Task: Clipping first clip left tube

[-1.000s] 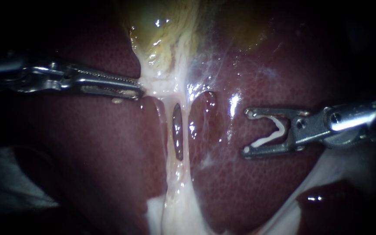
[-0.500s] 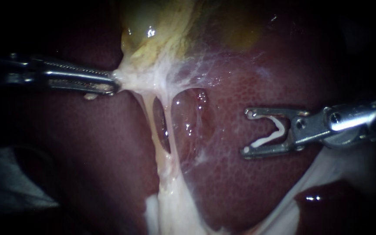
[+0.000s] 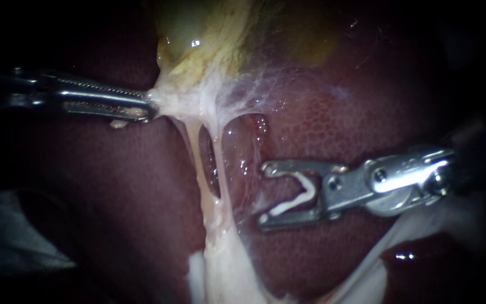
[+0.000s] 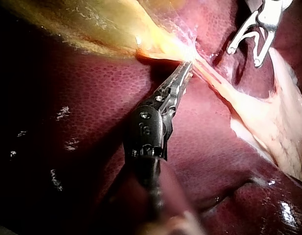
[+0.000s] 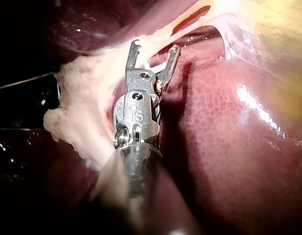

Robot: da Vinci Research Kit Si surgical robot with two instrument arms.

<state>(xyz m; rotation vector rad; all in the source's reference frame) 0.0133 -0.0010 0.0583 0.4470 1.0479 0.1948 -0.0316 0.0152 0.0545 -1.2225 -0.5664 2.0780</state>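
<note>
My left instrument (image 3: pixel 150 108) comes in from the left, its jaws shut on the pale tissue at the neck of the yellowish gallbladder (image 3: pixel 209 39), pulling it leftward. From there two thin pale tubes run down side by side: the left tube (image 3: pixel 194 163) and the right tube (image 3: pixel 221 169), a dark slit between them. My right instrument (image 3: pixel 263 195) lies just right of the tubes, apart from them. Its jaws stand wide, holding a white V-shaped clip (image 3: pixel 298 197) that touches neither tube. In the right wrist view the right instrument (image 5: pixel 155 46) points at the stretched tubes (image 5: pixel 163 35).
Dark red liver (image 3: pixel 344 118) surrounds everything. A lump of whitish tissue (image 3: pixel 220 270) sits where the tubes end below. In the left wrist view the left instrument (image 4: pixel 186 67) grips beside the gallbladder (image 4: pixel 106 29), with the right instrument (image 4: pixel 244 55) beyond the tubes.
My left instrument pulled the neck tissue leftward and upward, then held still. My right instrument, with the clip, has moved left and slightly down, close to the tubes.
</note>
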